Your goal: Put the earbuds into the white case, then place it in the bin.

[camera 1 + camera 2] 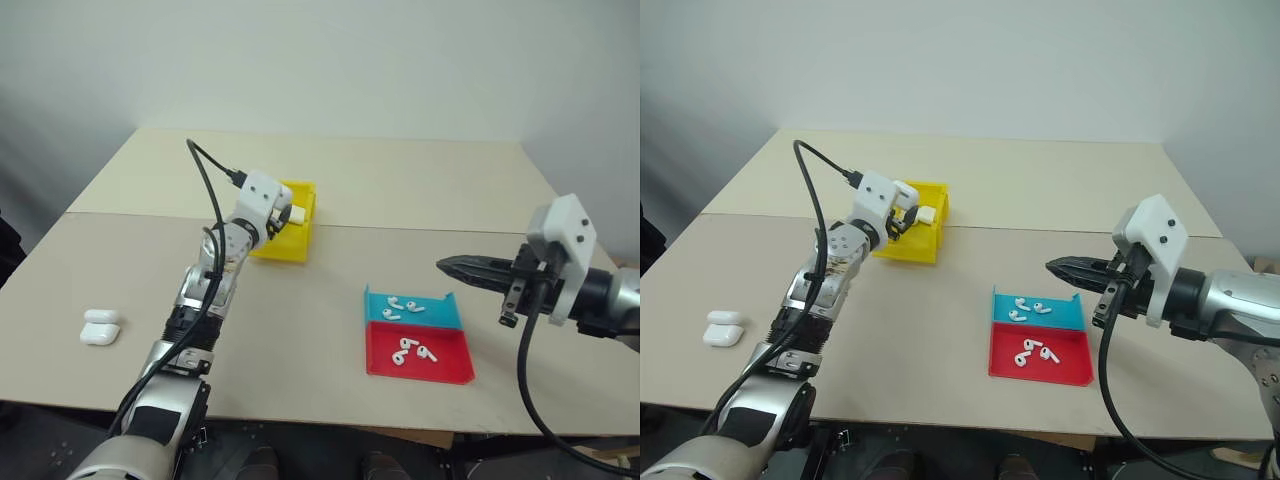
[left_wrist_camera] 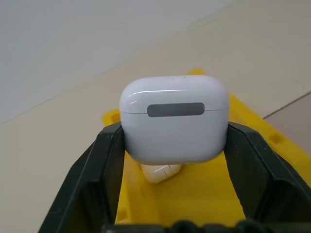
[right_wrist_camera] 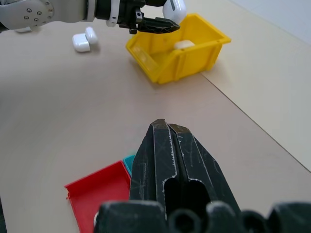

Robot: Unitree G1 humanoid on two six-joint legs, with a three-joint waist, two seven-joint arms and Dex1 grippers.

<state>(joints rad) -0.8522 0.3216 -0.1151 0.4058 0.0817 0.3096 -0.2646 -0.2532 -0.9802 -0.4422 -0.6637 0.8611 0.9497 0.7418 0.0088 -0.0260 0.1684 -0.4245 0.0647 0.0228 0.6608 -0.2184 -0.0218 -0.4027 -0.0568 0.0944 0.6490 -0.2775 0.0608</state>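
My left gripper [image 2: 175, 131] is shut on the white case [image 2: 174, 119], lid closed, held just above the yellow bin [image 1: 283, 246] at the table's middle left. Another white case [image 3: 183, 44] lies inside the bin beneath it. Several loose earbuds lie in the blue tray [image 1: 441, 316] and in the red tray [image 1: 448, 366] at the right. My right gripper [image 1: 447, 266] hovers shut and empty to the right of the trays, pointing left over the table.
Another white case lies open on the table near my left arm. A seam [image 1: 420, 229] runs across the tabletop behind the trays. The far half of the table is bare.
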